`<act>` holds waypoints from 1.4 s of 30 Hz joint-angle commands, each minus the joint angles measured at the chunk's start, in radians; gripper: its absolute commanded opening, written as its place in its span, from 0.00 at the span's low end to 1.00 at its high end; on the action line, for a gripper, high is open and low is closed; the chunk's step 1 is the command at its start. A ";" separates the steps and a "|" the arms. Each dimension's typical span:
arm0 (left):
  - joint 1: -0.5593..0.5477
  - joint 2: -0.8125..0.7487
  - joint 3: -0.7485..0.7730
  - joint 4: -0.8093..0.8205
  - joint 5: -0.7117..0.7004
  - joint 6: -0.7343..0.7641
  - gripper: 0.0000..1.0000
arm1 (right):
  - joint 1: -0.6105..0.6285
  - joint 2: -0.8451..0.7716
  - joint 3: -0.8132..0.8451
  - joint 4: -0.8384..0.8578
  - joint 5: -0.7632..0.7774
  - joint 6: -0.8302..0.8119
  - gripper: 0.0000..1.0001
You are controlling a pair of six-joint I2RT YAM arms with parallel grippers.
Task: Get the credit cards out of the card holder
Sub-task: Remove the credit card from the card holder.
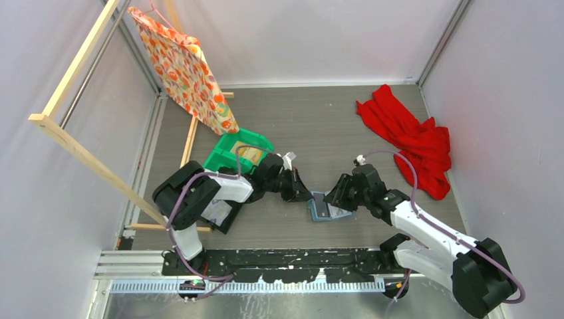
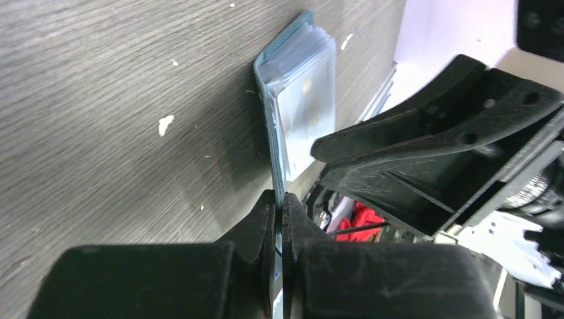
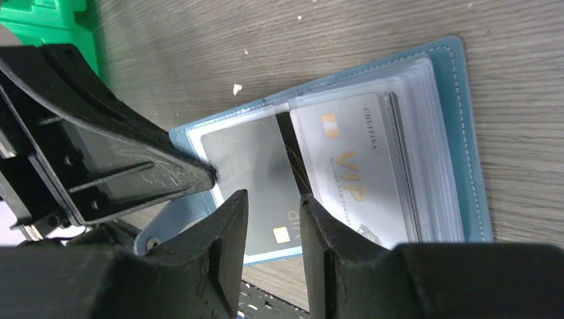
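The blue-teal card holder point(image 1: 324, 207) lies open on the table between the two arms. In the right wrist view the card holder point(image 3: 459, 133) shows a grey card point(image 3: 249, 159) in its left panel and a whitish VIP card point(image 3: 352, 166) in its right panel, both in clear sleeves. My left gripper point(image 1: 303, 193) is shut on the edge of the holder's left cover point(image 2: 276, 159), which stands tilted up. My right gripper point(image 3: 271, 207) is open, its jaws just above the near edge of the grey card, touching nothing. It also shows in the top view point(image 1: 338, 195).
A green bin point(image 1: 238, 154) stands behind the left arm. A red cloth point(image 1: 412, 136) lies at the back right. A patterned bag point(image 1: 189, 70) hangs on a wooden frame point(image 1: 80, 149) at the left. The left gripper's fingers point(image 3: 100, 153) are close to my right gripper.
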 commanded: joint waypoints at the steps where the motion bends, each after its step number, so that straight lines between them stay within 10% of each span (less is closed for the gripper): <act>1: 0.040 0.019 0.000 0.133 0.158 0.042 0.01 | -0.014 0.003 -0.029 0.081 -0.067 0.040 0.40; 16: 0.120 0.069 -0.045 0.244 0.317 0.024 0.01 | -0.143 0.039 -0.142 0.267 -0.272 0.096 0.44; 21: 0.110 0.073 -0.006 0.091 0.300 0.101 0.33 | -0.144 0.036 -0.138 0.248 -0.259 0.084 0.44; 26: 0.093 0.084 0.008 0.091 0.292 0.098 0.43 | -0.144 0.045 -0.150 0.260 -0.261 0.088 0.44; 37: 0.047 0.127 0.043 0.102 0.262 0.073 0.02 | -0.144 0.028 -0.150 0.252 -0.259 0.091 0.44; 42: 0.048 0.093 0.040 0.100 0.276 0.075 0.01 | -0.149 0.017 -0.155 0.270 -0.284 0.106 0.44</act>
